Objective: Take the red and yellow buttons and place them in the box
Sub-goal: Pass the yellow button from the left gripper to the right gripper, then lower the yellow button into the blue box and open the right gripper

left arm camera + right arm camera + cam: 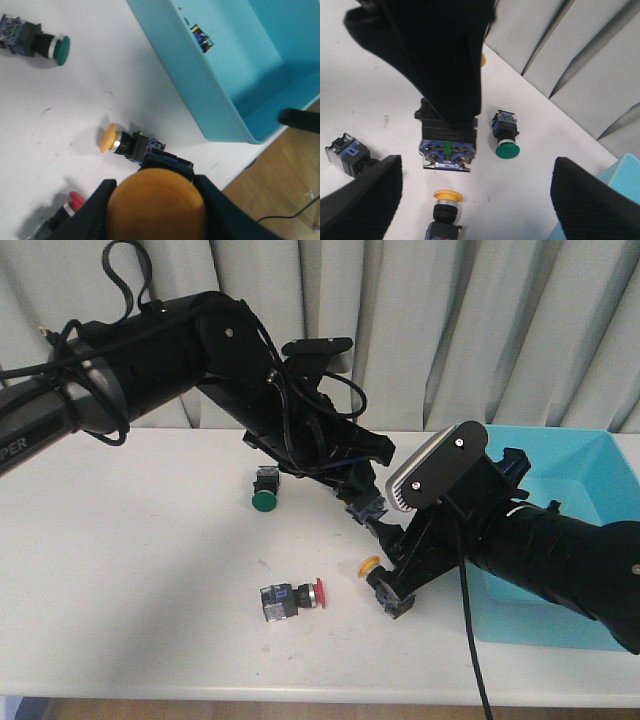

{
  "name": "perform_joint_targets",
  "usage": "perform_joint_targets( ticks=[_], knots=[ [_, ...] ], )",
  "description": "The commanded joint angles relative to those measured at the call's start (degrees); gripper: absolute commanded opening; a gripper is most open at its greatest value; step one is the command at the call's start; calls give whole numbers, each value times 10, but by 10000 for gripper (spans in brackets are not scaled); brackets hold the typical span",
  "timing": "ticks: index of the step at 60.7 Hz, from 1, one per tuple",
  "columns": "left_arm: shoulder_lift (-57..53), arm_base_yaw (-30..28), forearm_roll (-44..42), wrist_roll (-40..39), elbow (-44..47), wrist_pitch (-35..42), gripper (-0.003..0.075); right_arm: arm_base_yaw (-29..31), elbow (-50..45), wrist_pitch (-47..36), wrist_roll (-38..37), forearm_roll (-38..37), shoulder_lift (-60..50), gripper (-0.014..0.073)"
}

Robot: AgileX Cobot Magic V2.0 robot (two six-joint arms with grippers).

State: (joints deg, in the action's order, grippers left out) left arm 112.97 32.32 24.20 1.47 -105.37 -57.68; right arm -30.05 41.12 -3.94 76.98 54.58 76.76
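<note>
front view: yellow button (369, 564) cap leftward

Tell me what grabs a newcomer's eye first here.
Two black arms cross mid-table: the left gripper holds a yellow button, and the right gripper hangs open over a second yellow button. A big turquoise box fills the right side. A red button and a green one lie loose.

White table (130, 570) carries red button (292, 598), yellow button (372, 565), green button (265, 490), box (590, 630)
</note>
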Motion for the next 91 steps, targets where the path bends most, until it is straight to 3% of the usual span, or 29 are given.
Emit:
perform_joint_targets(
  ticks=[1,34,42,51,66,79,91],
  knots=[
    [-48,2,50,39,-17,15,-8,-1,12,-12,5,0,-15,582],
    [-66,2,175,77,-15,-21,-8,-1,12,-21,7,0,-15,582],
    [-66,2,181,77,-15,-37,-8,-1,12,-26,7,0,-15,543],
    [-66,2,181,77,-15,-42,-8,-1,12,-26,-2,0,-15,386],
    [-66,2,178,77,-15,-41,1,-1,12,-28,-8,0,-15,-15],
    [-66,2,161,138,-15,-39,99,-1,12,-32,-8,0,-15,-7],
    [-66,2,129,179,-15,-35,306,-1,12,-39,-8,2,-15,-8]
  ],
)
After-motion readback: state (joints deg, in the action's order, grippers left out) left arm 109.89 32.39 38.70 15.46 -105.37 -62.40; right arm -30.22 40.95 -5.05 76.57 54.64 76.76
